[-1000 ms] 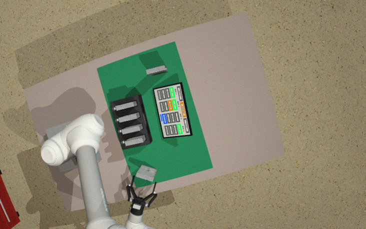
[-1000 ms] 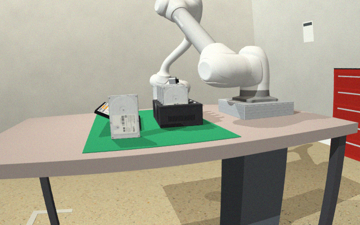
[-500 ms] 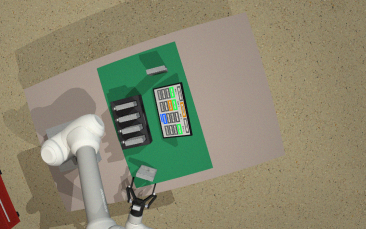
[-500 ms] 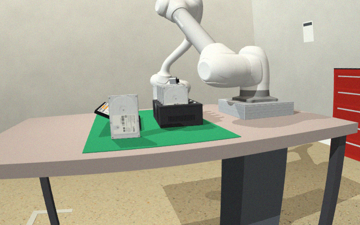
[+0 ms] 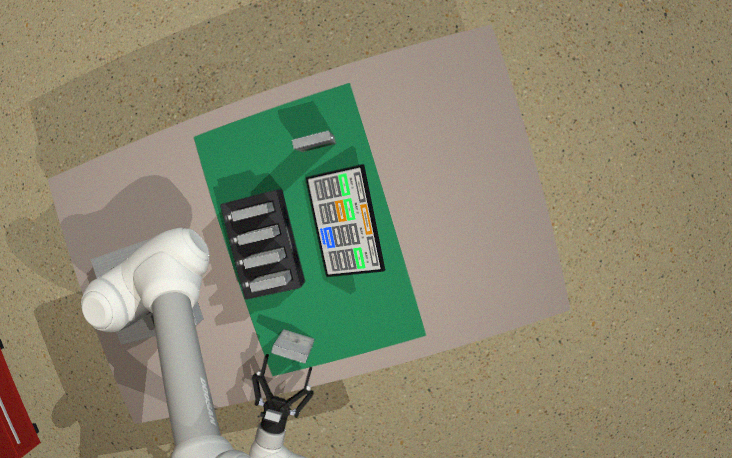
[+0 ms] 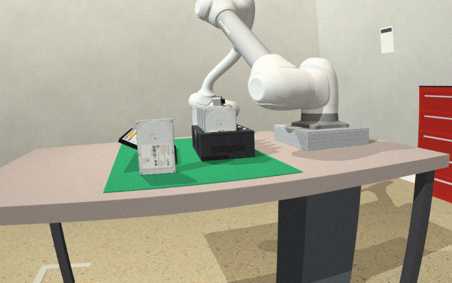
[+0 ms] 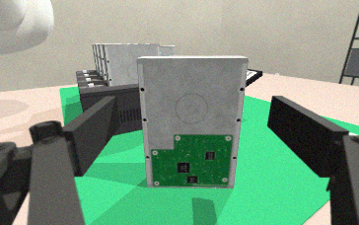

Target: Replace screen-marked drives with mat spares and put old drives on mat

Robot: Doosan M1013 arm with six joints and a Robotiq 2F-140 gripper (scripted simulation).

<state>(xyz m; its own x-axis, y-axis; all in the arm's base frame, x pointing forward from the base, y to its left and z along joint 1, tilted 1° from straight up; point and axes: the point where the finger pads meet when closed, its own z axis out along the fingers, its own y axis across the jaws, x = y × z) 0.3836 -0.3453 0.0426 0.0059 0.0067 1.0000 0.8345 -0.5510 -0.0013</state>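
My gripper (image 5: 288,362) (image 7: 193,111) is open and empty, its fingers pointing level at a drive (image 5: 292,344) (image 7: 192,94). This drive stands on end on the mat just beyond the fingertips, circuit board low and facing the wrist camera. Another drive (image 5: 313,141) (image 6: 155,133) stands upright on the mat's far side. The black dock (image 5: 293,253) (image 6: 230,143) stands on the mat with a drive in each slot. The tilted screen (image 5: 345,221) (image 6: 126,133) shows rows of boxes: green in three rows, orange beside one green, and blue alone in another row. Its text is too small to read.
The green mat (image 5: 377,313) (image 6: 133,185) (image 7: 276,197) lies on the pinkish table (image 5: 464,162) (image 6: 39,173). The arm's base block (image 6: 336,136) is beside the dock. A red cabinet (image 5: 10,415) (image 6: 436,133) stands off the table. The gripper reaches in over the table's near edge in the top view.
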